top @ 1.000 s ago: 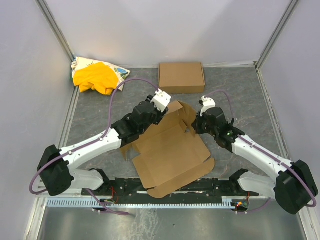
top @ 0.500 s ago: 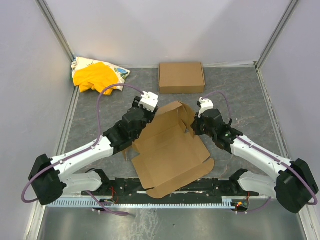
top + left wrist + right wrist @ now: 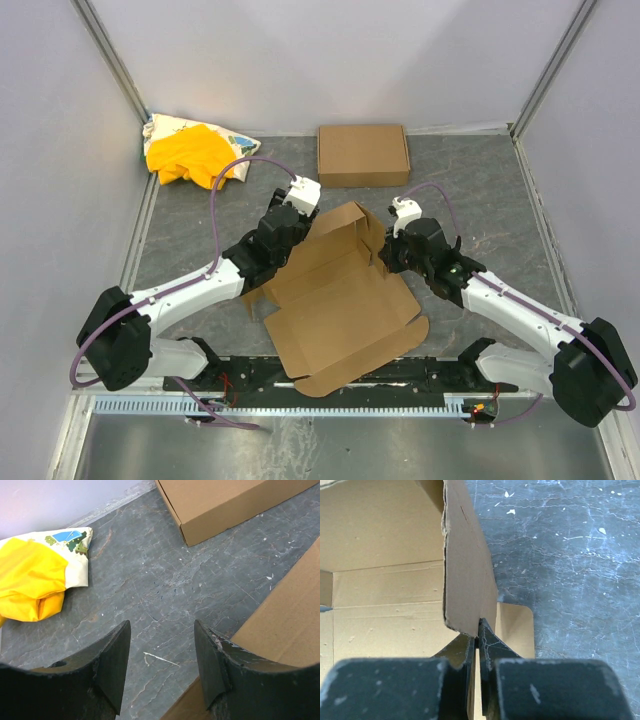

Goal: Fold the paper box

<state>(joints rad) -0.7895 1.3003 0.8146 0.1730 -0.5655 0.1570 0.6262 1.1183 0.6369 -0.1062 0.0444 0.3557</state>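
My left arm [image 3: 180,295] angled inward, left gripper [image 3: 162,630] standing parted, right arm [image 3: 520,310] angled inward, right gripper [image 3: 476,630] pinched on the paper box [image 3: 470,580].

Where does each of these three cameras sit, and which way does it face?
Top external: above and behind the arms, looking down at the table; the left arm and right arm show, flanking the paper box.
Left wrist: on the left arm, facing the yellow cloth and the flat box; the open left gripper shows.
Right wrist: on the right arm, looking along the right gripper, shut on the paper box's upright flap.
Shared: top and left wrist views both show the yellow cloth and flat box.
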